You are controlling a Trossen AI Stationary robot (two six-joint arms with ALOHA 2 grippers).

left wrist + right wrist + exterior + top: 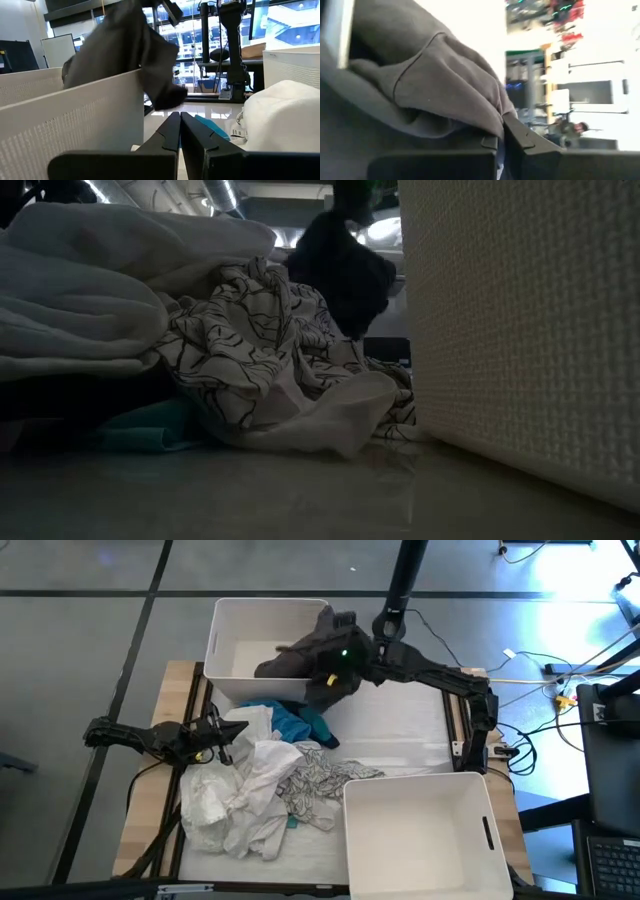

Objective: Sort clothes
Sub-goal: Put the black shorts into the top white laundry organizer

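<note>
Right hand [335, 668] clamped on the dark grey garment [305, 658], over the far bin's [225, 625] rim, not yet dropped. Left hand [222, 735] closed, empty, beside the remaining pile [255, 790]. Near bin [415, 840] empty; sorting barely begun.

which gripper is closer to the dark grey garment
Right. The right gripper is shut on the dark grey garment, holding it over the rim of the far bin. The left gripper sits shut at the white clothes, apart from it.
</note>
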